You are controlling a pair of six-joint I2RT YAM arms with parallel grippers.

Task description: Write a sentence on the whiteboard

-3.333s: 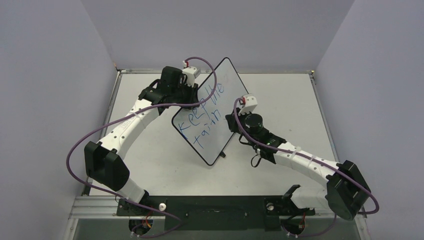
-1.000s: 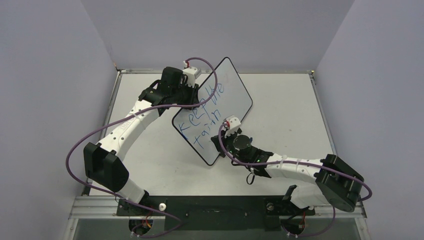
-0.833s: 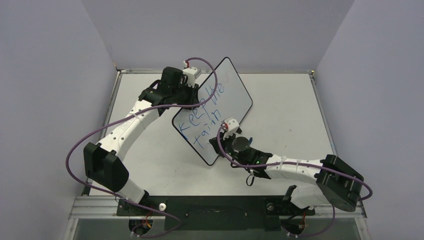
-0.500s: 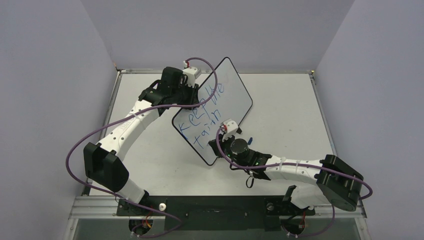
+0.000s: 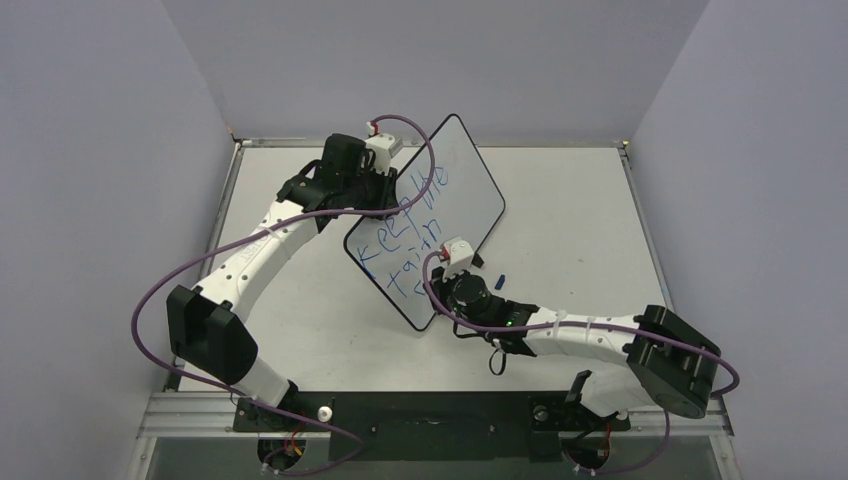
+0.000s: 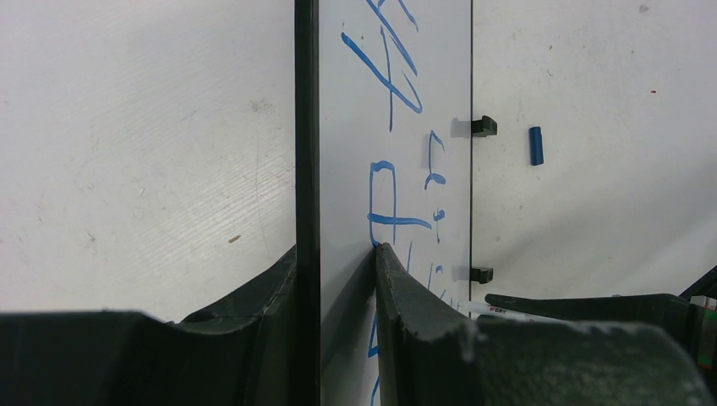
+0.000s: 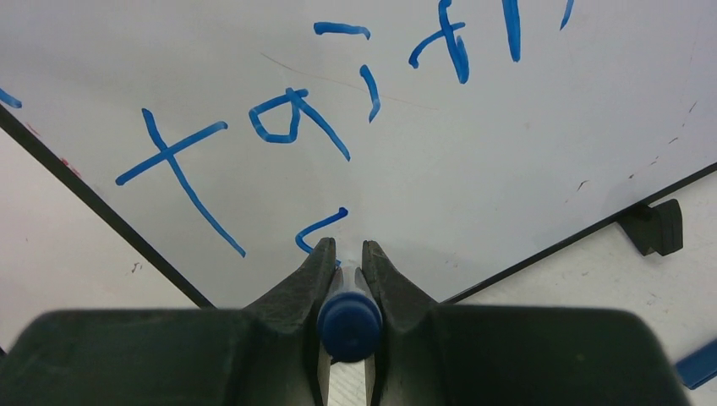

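The whiteboard stands tilted on the table, and my left gripper is shut on its upper left edge. In the left wrist view the gripper pinches the black rim and white face. The sentence runs in blue slanted lines, "Keep the" above "faith". My right gripper is shut on a blue marker pen at the board's lower end. Its tip touches the whiteboard beside a short new curl under the "a" of the sentence.
A small blue pen cap lies on the table right of the board, also seen from the left wrist. Black feet stick out of the board's lower rim. Purple cables loop over both arms. Grey walls close in the table.
My right arm has swung from the board's right edge to its lower end, bringing the pen under "faith". A short blue stroke has appeared there. The left arm and board stayed still.
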